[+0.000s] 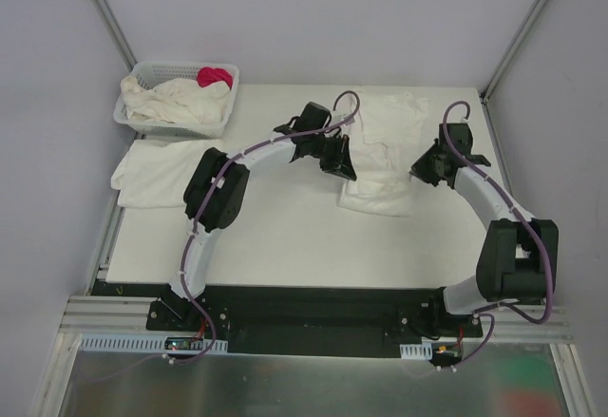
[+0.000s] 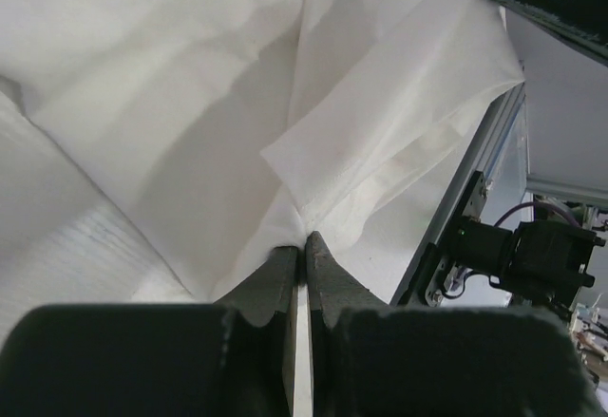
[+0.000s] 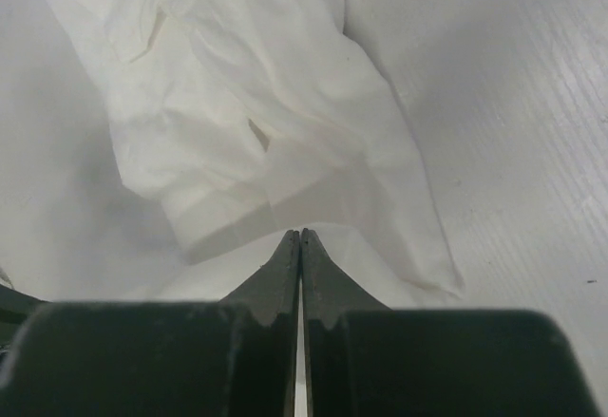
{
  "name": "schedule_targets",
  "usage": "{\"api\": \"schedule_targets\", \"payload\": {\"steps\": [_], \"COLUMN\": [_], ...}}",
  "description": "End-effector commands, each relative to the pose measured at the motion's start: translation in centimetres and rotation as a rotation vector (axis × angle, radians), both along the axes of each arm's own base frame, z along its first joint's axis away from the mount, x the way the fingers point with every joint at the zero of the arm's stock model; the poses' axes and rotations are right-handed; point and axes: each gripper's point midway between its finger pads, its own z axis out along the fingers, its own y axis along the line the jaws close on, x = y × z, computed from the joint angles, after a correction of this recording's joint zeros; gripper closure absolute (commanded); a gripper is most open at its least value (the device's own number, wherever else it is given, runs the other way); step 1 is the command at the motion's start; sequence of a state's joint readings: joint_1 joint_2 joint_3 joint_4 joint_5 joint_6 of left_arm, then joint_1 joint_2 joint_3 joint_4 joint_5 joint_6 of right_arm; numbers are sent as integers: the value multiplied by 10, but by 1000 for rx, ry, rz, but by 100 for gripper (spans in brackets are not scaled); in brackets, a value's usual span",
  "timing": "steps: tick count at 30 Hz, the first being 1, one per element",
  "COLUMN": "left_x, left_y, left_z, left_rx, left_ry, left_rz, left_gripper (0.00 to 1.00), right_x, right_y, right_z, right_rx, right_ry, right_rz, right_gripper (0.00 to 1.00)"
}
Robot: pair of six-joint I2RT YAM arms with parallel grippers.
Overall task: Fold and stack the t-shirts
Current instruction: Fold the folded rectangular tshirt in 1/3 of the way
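Observation:
A white t-shirt [image 1: 385, 151] lies crumpled and partly folded on the table [image 1: 285, 236] at the right of centre. My left gripper [image 1: 342, 162] is at its left edge, shut on a bunched fold of the cloth [image 2: 313, 189], with the fingertips [image 2: 285, 255] pressed together. My right gripper [image 1: 424, 166] is at the shirt's right edge, shut with the cloth's edge [image 3: 285, 151] meeting its tips [image 3: 300, 235]. A folded t-shirt [image 1: 161, 172] lies flat at the table's left edge. More white shirts [image 1: 180, 102] are heaped in the basket.
A white lattice basket [image 1: 141, 124] stands at the back left corner with a pink-red cloth [image 1: 214, 77] in it. Metal frame posts rise at both back corners. The table's right edge and a frame rail [image 2: 465, 199] show in the left wrist view.

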State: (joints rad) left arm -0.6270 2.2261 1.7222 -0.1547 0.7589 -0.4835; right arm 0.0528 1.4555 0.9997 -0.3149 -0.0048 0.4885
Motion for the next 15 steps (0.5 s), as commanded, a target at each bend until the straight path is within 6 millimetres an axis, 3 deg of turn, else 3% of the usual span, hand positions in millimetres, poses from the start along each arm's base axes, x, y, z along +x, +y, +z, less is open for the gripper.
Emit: {"api": "schedule_targets", "payload": {"steps": [1,7,15], "left_x": [26,39,46], "left_y": [4,10,5], "left_z": [30,34,26], "left_rx": [-59,-67,-75], "left_ry": [-53,-64,-42], "left_rz": [25,45,44], "left_gripper": [100,100,100], "right_x": [32,45,55], "right_y": [-10,-14,-18], "right_z": [17,13,22], "right_rx": [-5,0,2], "right_ry": [-79,-74,-96], "right_rz": [-44,-52,-65], "right_gripper": [99,99,99]}}
